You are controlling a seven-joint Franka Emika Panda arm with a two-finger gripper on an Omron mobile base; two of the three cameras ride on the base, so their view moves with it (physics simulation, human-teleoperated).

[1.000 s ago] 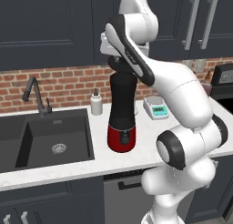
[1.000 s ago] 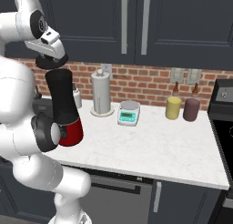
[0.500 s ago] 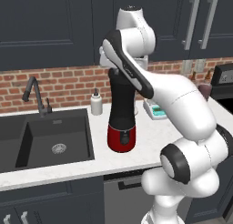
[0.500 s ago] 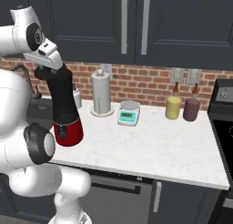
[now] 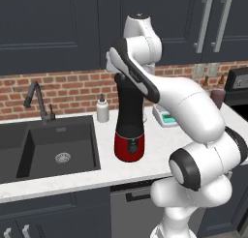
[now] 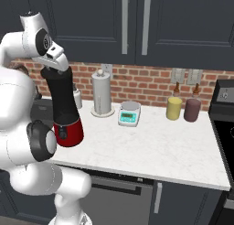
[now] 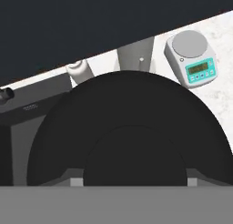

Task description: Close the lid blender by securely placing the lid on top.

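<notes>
kitchen counter (image 6: pixel 160 151), blender (image 5: pixel 129 121), lid (image 7: pixel 127 109) on top

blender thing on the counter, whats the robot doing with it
The white arm is reaching down over the blender, a tall black jar on a red base standing beside the sink. Its gripper sits right at the top of the jar. In the hand view a round black disc, apparently the lid, lies directly below the hand. Whether the fingers are gripping it or have let go cannot be told. A small kitchen scale stands nearby.

Kitchen: sink (image 5: pixel 58 147), brick backsplash (image 6: pixel 146 84), dark cabinets (image 6: pixel 137 23).
</notes>
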